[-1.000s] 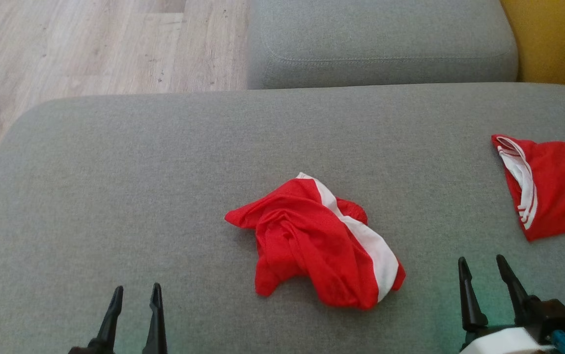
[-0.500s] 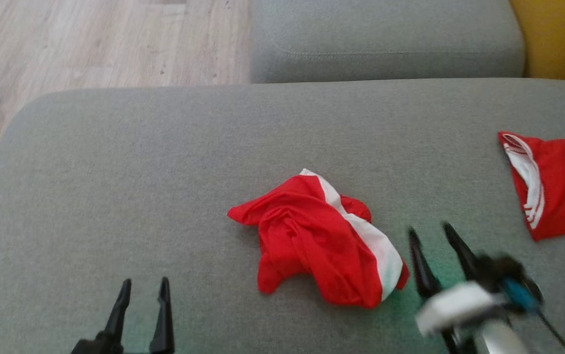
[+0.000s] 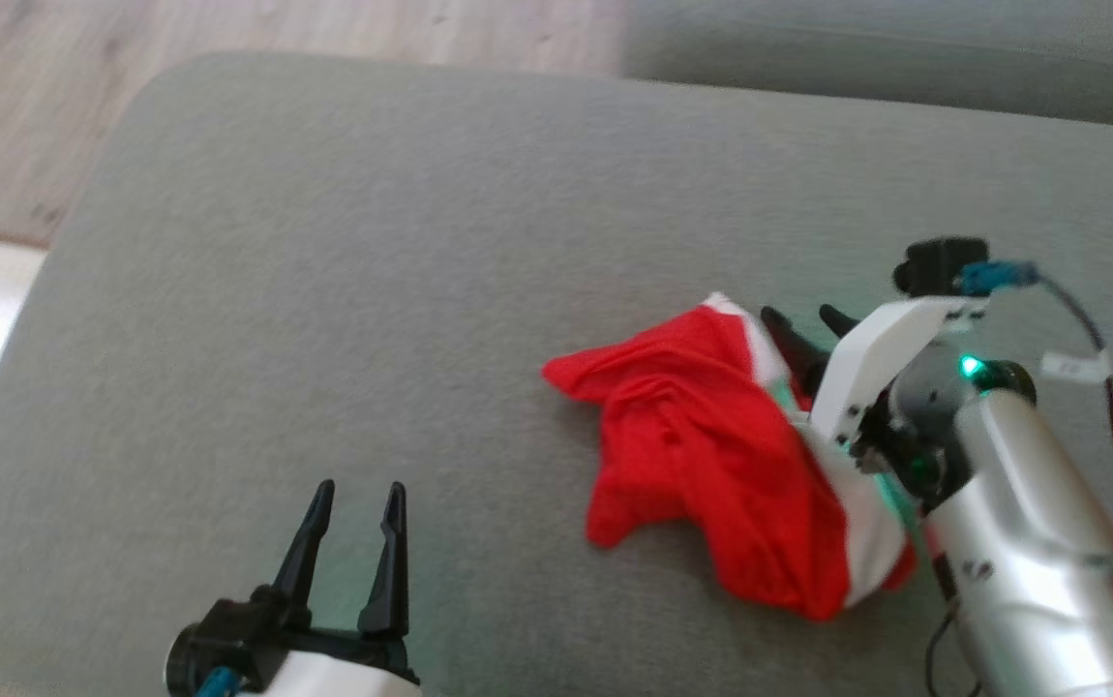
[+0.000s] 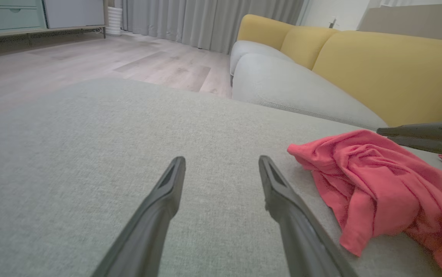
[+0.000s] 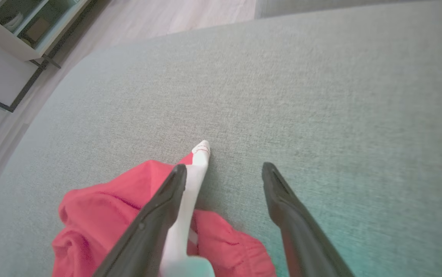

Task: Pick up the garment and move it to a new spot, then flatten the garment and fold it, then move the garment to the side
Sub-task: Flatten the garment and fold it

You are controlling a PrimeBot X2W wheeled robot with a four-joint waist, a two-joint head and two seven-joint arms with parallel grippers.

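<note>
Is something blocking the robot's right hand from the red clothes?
No, nothing I can see. The open right hand is right at the white stripe of the red garment, which lies on the gray cushion.

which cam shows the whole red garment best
The head view: the red garment lies nearly whole on the grey cushion, its right edge behind the right gripper. The left wrist view cuts it off at the frame's edge; the right wrist view crops its lower part.

open cushion point(image 3: 324, 242) leftward, crumpled garment point(image 3: 711, 455) centre-right
</note>
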